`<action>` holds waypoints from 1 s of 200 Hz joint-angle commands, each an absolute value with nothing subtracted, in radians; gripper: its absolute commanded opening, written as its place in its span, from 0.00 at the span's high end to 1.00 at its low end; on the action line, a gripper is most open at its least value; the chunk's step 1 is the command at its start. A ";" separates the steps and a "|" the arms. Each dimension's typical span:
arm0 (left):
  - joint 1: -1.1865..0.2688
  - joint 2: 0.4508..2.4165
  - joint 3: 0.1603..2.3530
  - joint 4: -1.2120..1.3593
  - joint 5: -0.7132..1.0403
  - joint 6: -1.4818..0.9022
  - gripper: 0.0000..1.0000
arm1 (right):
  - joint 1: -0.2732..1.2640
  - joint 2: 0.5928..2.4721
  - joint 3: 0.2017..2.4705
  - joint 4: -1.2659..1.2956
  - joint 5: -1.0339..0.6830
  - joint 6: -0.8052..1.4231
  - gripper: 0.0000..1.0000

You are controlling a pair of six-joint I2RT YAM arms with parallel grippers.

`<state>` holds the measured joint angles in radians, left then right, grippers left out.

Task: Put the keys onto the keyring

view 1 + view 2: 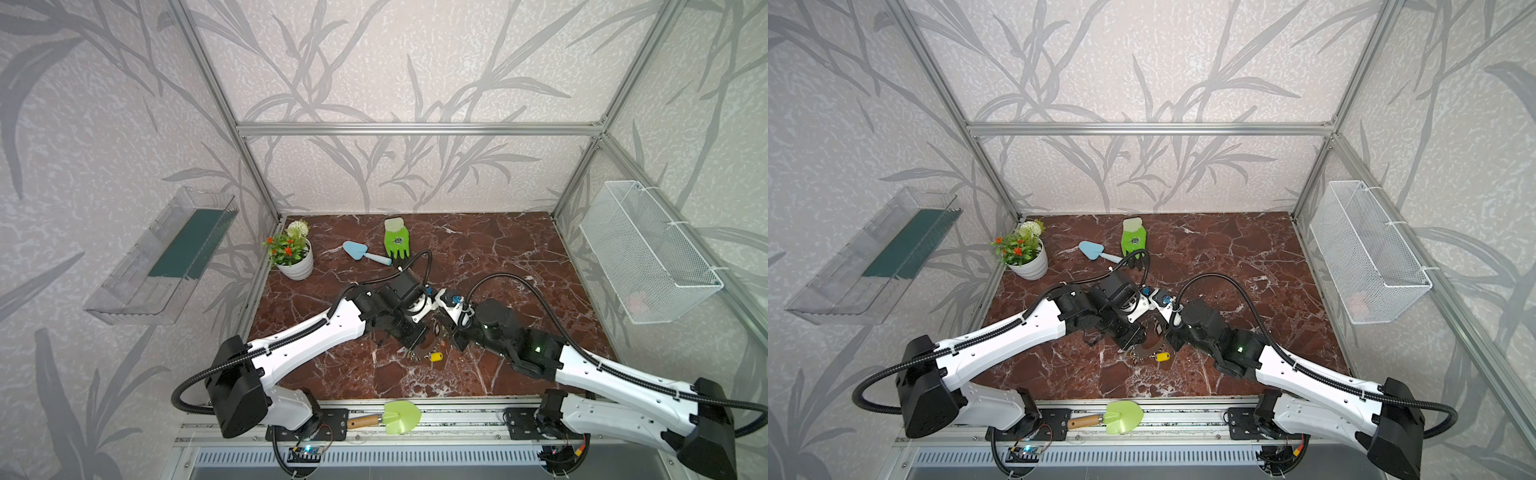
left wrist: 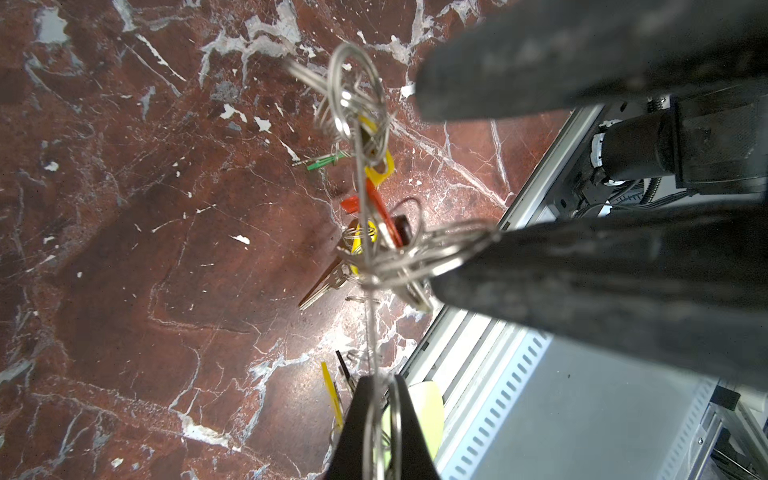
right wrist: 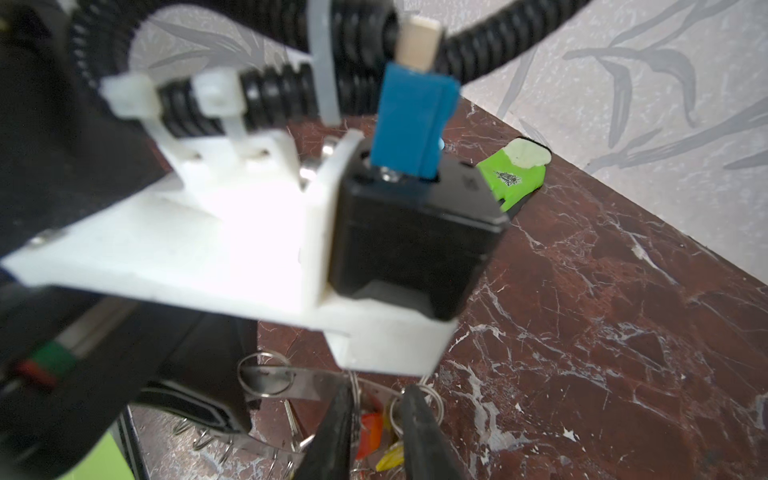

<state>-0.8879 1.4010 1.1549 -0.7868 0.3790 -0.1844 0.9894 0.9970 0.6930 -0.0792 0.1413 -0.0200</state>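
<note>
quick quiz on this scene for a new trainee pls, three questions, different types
1. True or false: the green glove lies beside the blue trowel at the back of the table.
2. What is the left gripper shut on? a) the keyring b) the trowel c) the glove
3. Which tool lies on the front rail, off the table?

Key: 1 true. 2 a. 3 the green shovel.
</note>
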 commanded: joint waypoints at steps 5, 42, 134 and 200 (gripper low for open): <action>-0.890 1.399 1.187 -0.778 0.408 -0.180 1.00 | 0.988 0.994 0.686 -0.061 0.151 -0.022 0.79; -0.890 1.393 1.184 -0.779 0.405 -0.181 1.00 | 0.989 1.014 0.689 -0.057 0.115 -0.014 0.78; -0.890 1.385 1.178 -0.772 0.397 -0.184 1.00 | 0.989 1.013 0.683 -0.052 0.094 -0.001 1.00; -0.882 1.341 1.115 -0.673 0.350 -0.184 0.95 | 0.943 0.992 0.714 -0.032 0.034 0.012 1.00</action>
<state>-0.8871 1.3914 1.1362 -0.7464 0.3721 -0.1844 0.9722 1.0122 0.6914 -0.0635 0.0841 -0.0006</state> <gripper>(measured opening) 0.077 0.050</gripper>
